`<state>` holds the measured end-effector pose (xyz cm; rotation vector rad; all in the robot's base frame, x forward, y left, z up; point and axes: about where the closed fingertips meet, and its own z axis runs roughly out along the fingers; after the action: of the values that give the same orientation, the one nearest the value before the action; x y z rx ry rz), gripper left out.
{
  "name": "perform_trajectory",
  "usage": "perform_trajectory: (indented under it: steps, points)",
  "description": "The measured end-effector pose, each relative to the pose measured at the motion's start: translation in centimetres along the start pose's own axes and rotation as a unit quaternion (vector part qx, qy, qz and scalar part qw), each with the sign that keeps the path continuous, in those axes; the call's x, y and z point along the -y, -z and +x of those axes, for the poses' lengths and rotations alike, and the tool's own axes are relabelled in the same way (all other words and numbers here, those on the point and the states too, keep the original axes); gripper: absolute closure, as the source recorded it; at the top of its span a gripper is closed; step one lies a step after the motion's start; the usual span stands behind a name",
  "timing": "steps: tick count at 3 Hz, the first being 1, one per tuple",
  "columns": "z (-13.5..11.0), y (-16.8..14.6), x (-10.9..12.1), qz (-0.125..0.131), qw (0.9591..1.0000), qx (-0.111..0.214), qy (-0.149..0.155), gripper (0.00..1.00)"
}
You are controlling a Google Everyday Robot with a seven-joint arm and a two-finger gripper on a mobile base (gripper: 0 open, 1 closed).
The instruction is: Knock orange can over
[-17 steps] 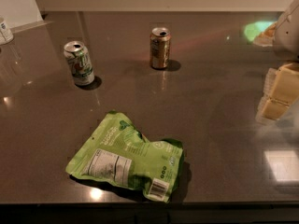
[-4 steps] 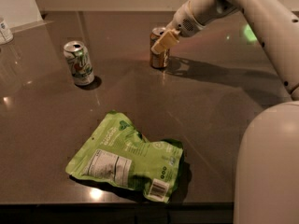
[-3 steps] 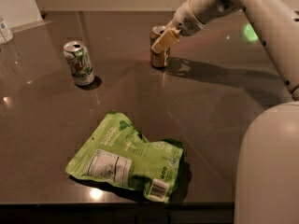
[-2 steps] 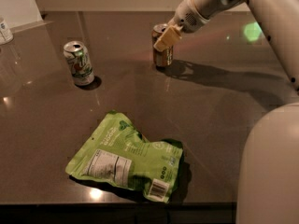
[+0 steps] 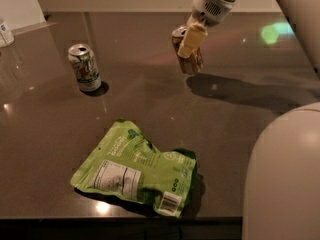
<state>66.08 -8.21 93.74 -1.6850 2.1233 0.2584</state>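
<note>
The orange can (image 5: 194, 64) is held above the back middle of the dark table (image 5: 150, 109). It leans, with its silver top toward the left and its base to the right. My gripper (image 5: 192, 40) comes down from the upper right and grips the can's upper half, hiding part of it. The arm casts a shadow on the table to the right of the can.
A green-and-white can (image 5: 85, 68) stands upright at the left. A flat green snack bag (image 5: 135, 169) lies near the front edge. A white object (image 5: 5, 32) sits at the far left corner. The robot's pale body (image 5: 285, 179) fills the lower right.
The arm swung in from the right to the orange can and gripped it. The can, upright before, has shifted slightly right and now leans.
</note>
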Motion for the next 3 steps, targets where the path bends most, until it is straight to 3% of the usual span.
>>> perform_trajectory:
  steps: [1, 2, 3]
  points:
    - [0.9, 0.8, -2.3, -0.014, 0.9940, -0.072, 0.082, 1.00]
    - [1.6, 0.7, -4.4, -0.016, 0.9794, -0.122, 0.160, 1.00]
    - [2.5, 0.2, -6.2, -0.025, 0.9646, -0.159, 0.209, 0.83]
